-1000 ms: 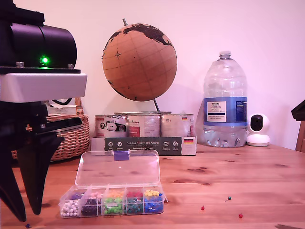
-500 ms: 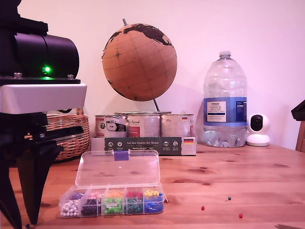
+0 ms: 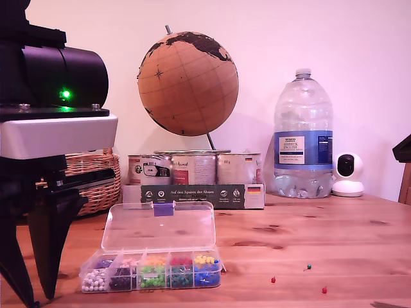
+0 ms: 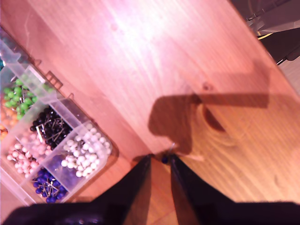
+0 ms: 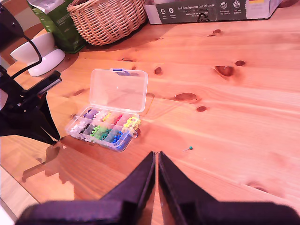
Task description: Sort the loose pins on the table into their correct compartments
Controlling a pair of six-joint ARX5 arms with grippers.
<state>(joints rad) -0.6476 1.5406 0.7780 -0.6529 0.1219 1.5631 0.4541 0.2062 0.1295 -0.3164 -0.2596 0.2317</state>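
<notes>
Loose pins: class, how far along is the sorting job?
Done: nothing certain; the box is open, compartments stocked. In hand: a blue pin sits at the jaws of my first gripper. Left: two red pins and a green pin lie on the table.

Low frontal exterior view; both wrist views look down, sharing the compartments [image 3: 151, 271].
</notes>
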